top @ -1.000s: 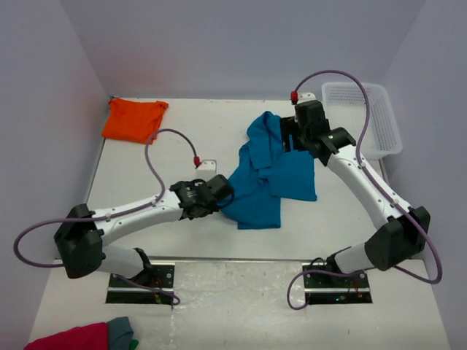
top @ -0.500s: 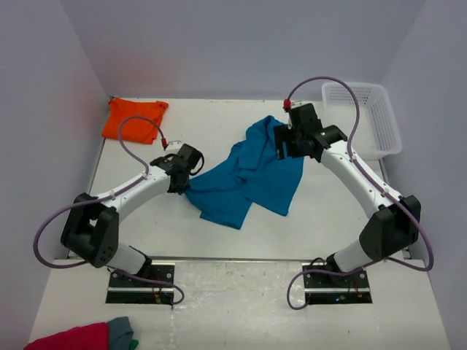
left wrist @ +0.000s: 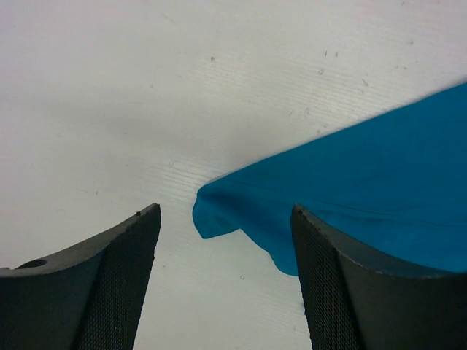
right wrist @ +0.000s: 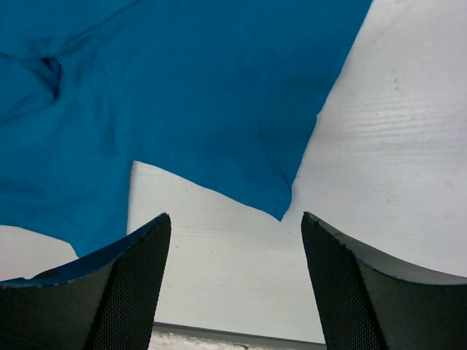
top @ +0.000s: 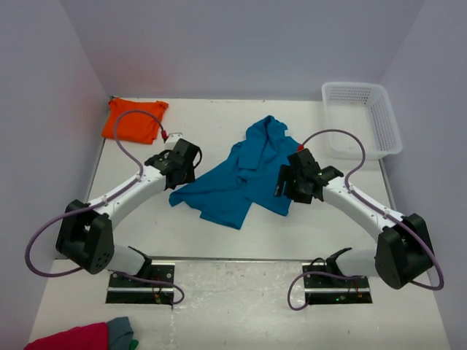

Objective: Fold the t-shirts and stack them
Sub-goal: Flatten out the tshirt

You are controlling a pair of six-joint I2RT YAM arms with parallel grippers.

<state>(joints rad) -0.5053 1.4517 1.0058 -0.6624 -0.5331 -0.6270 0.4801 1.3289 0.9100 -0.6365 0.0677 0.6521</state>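
Teal t-shirt (left wrist: 350, 204) lies unheld under wide-open left gripper (left wrist: 225, 226).

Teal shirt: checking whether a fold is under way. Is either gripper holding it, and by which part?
Nothing is held. The left gripper is open above a corner of the teal shirt; the right gripper is open above another edge.

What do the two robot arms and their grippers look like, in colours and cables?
The left arm and right arm have white links and black joints. The left gripper and right gripper are black; their fingers carry a fine mesh texture. A purple cable with a red connector loops along each arm.
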